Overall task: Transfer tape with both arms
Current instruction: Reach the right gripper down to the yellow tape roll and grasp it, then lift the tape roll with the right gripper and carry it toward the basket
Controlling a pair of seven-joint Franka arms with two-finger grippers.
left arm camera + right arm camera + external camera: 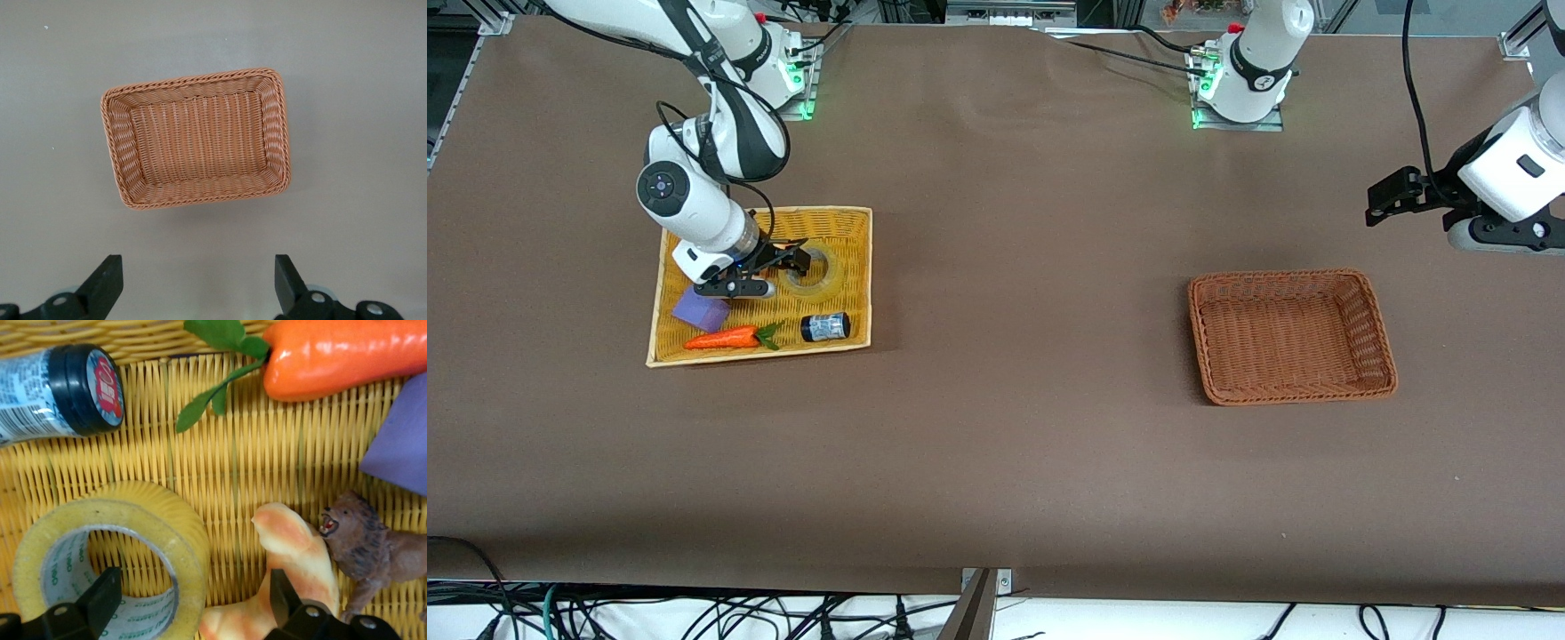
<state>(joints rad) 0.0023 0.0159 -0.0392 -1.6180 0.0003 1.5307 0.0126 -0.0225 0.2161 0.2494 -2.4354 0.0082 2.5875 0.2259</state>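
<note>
The tape is a yellowish roll lying flat in the yellow woven tray, toward the right arm's end of the table. My right gripper is low over it and open. In the right wrist view the tape has one finger inside its hollow core and the other finger outside, over a croissant; the roll's wall is between the jaws. My left gripper is open and empty, held above the table at the left arm's end. In the left wrist view the left gripper looks down on the brown basket.
The tray also holds a carrot, a black jar with a blue-white label, a purple block and a lion figure. The brown wicker basket is empty.
</note>
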